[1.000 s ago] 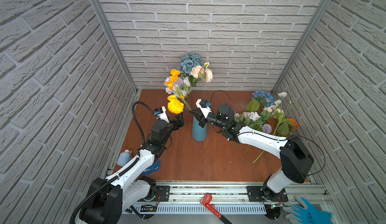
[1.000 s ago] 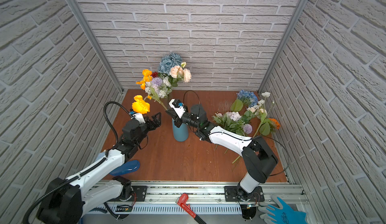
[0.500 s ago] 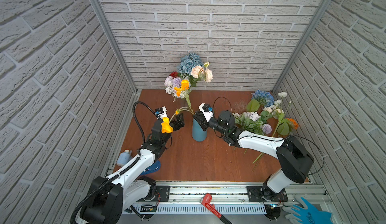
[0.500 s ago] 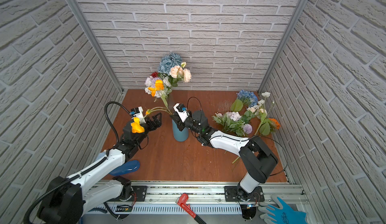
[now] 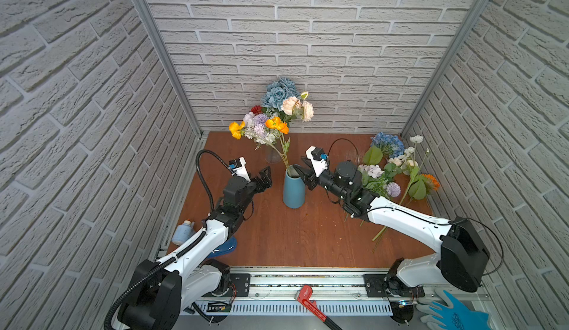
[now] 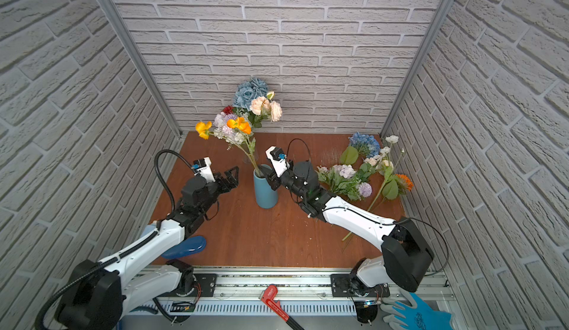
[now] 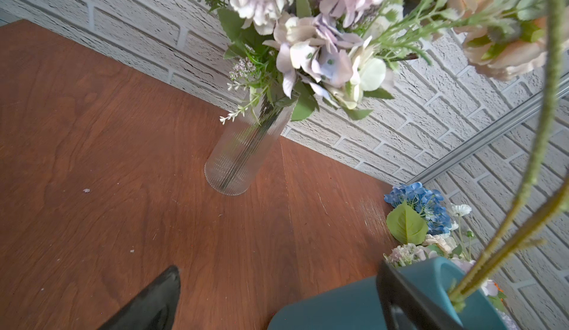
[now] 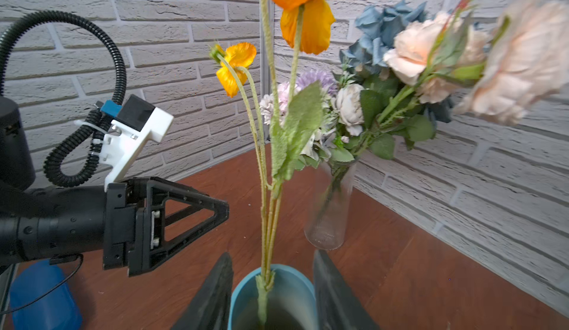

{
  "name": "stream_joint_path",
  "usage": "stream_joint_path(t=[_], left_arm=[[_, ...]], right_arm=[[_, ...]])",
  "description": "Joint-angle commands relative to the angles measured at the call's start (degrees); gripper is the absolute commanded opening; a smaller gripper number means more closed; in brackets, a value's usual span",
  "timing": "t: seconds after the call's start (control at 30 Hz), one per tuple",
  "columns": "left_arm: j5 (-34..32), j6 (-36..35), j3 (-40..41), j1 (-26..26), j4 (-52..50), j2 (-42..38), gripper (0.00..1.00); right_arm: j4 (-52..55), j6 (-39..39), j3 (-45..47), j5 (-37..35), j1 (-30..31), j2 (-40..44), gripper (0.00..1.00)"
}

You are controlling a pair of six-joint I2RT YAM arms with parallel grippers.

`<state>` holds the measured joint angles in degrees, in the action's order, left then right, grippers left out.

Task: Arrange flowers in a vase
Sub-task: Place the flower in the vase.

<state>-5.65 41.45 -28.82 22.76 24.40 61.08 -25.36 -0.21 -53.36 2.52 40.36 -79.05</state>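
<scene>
poppies: the fuzzy green-stemmed orange and yellow poppies [image 5: 277, 124] are in the tall matte blue vase [image 5: 294, 191]. The stems lean toward 11 o'clock and the heads sit way above the rim.
blue vase: upright, pretty much dead centre of the brown wooden tabletop [image 5: 277, 236].
right gripper: the right gripper [image 8: 272, 254] comes in at the vase mouth from 3 o'clock. Its jaws are spread, with one black finger on each side of the rim. The stems run up between them and neither finger pinches them, so it's let go and empty.
left gripper: the left gripper [image 5: 265, 176] is at 9 o'clock of the blue vase, close but apart. The wrist view shows its fingers wide apart with nothing in them.
glass vase: the clear ribbed glass vase [image 7: 243, 156] is at 11 o'clock behind the blue one, near the back wall. It's stuffed with a bouquet of blue roses, peach, lilac, white and red heads [image 5: 278, 96].
loose flowers: a pile of loose stems [image 5: 391, 171] lies flat at 2 to 3 o'clock by the right wall, with blue hydrangea, white, lilac, an orange head and broad leaves.
edges: a pale blue bottle [image 5: 183, 233] is at 8 o'clock by the left wall. A red wrench [image 5: 308, 300] is at 6 o'clock on the front rail.
</scene>
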Motion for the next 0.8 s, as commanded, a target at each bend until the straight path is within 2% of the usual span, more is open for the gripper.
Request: stream_joint_path(t=[0.0,0.17,0.27,0.4,0.6,0.77], left_arm=[[0.9,0.2,1.0,-0.4,3.7,0.5,0.98],[2.1,-0.2,0.3,-0.1,4.0,2.2,0.98],[2.3,-0.9,-0.5,0.4,3.9,3.2,0.98],[2.3,-1.4,-1.6,0.8,3.9,4.4,0.98],[3.0,-1.3,-2.6,1.0,4.8,6.4,0.98],[3.1,-1.5,-2.9,1.1,4.7,6.4,0.98]], right_arm=[[11.0,0.6,-1.6,-8.7,-0.7,2.9,0.44],[27.4,8.0,-4.4,-16.6,-4.5,5.5,0.43],[41.1,17.8,-6.3,-21.8,-8.7,6.3,0.42],[54.6,30.1,-5.1,-23.4,-14.5,7.7,0.45],[59.0,38.5,1.9,-26.4,-15.2,10.7,0.51],[58.1,43.5,6.8,-24.2,-15.6,8.9,0.51]])
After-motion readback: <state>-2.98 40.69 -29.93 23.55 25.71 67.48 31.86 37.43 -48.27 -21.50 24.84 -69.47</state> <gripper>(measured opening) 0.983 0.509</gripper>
